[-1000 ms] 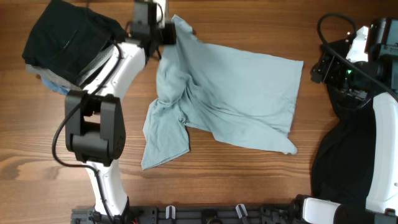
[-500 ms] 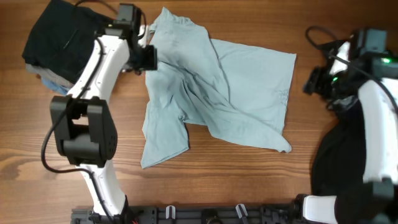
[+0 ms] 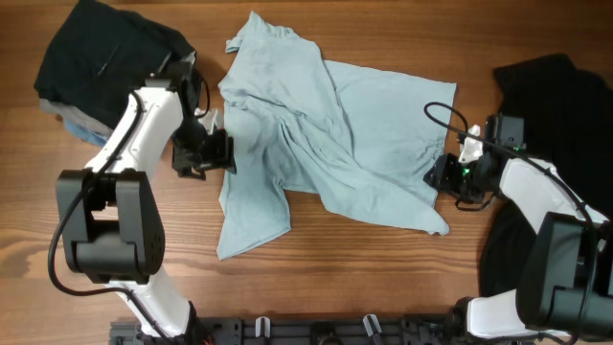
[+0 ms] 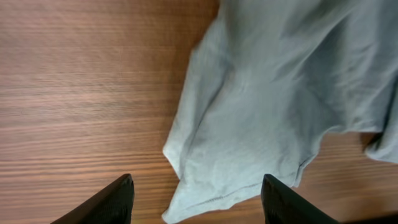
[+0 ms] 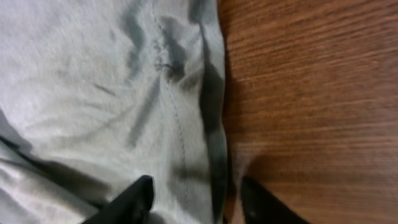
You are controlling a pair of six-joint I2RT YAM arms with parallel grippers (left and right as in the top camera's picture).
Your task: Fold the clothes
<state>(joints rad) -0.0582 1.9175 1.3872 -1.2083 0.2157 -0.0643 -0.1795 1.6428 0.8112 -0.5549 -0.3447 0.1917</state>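
Observation:
The clothes are a pale blue T-shirt (image 3: 335, 125) lying crumpled mid-table and a black garment (image 3: 560, 96) at the right edge. My left gripper (image 3: 226, 152) sits at the shirt's left edge. In the left wrist view the left gripper (image 4: 199, 202) is open, and a hemmed corner of the shirt (image 4: 273, 106) lies on the wood between its fingers (image 4: 115, 200). My right gripper (image 3: 440, 177) is at the shirt's right hem. In the right wrist view the right gripper (image 5: 198, 200) has its jaws apart, straddling the shirt's stitched edge (image 5: 180, 124).
A folded black garment (image 3: 105, 53) tops a small stack at the far left corner. Black cloth (image 3: 512, 249) also lies under the right arm at the near right. Bare wood (image 3: 364, 278) runs along the table's front.
The left gripper has let go of the shirt's top and dropped to its left edge. The right arm swung in from the far right to the shirt's right hem, its jaws narrowing.

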